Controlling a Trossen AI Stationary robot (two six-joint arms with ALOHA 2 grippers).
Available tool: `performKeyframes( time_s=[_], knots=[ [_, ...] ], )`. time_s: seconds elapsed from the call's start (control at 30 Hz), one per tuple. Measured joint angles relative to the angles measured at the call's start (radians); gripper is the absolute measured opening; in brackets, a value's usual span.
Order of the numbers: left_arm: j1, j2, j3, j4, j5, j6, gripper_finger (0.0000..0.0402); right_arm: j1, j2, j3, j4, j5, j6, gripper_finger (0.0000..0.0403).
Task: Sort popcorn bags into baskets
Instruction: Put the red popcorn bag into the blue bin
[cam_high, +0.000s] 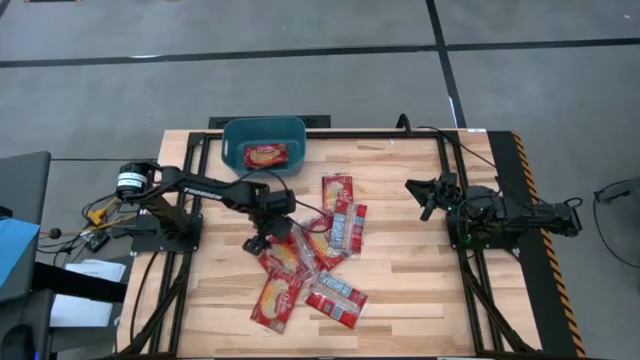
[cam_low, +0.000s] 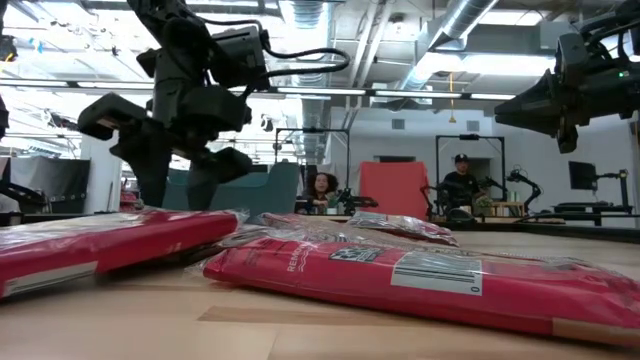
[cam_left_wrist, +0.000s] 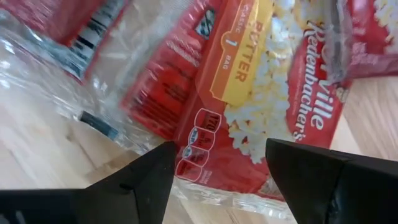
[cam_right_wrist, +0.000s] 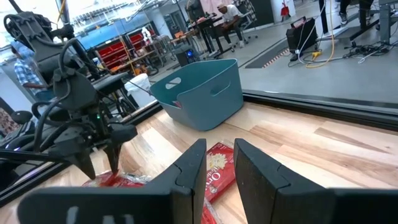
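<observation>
Left gripper (cam_high: 256, 240): fingers open, just above the left edge of the popcorn bags (cam_high: 318, 252) | bags: heaped mid-surface (cam_high: 410, 270), one bag (cam_high: 265, 155) lay in the teal basket (cam_high: 236, 135) at the far side | right gripper (cam_high: 428, 192): waited at the right, fingers a little apart, holding nothing.

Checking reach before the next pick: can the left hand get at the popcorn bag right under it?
Probably yes. The left hand hangs open over the near-left edge of the popcorn bags, fingers spread above one butter bag. Nothing lies over that bag's near end, though neighbouring bags overlap its far side.
</observation>
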Motion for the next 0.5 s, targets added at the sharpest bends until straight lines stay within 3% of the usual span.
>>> performKeyframes(
  time_s=[0.3, 0.5],
  knots=[
    [0.0, 0.0, -0.019, 0.001, -0.046, 0.026, 0.0202, 0.0, 0.0, 0.0, 0.0, 0.0, 0.0, 0.0108],
    [0.041, 0.0, -0.019, -0.017, -0.112, 0.018, 0.0203, 0.0, 0.0, 0.0, 0.0, 0.0, 0.0, 0.0108]
  ],
)
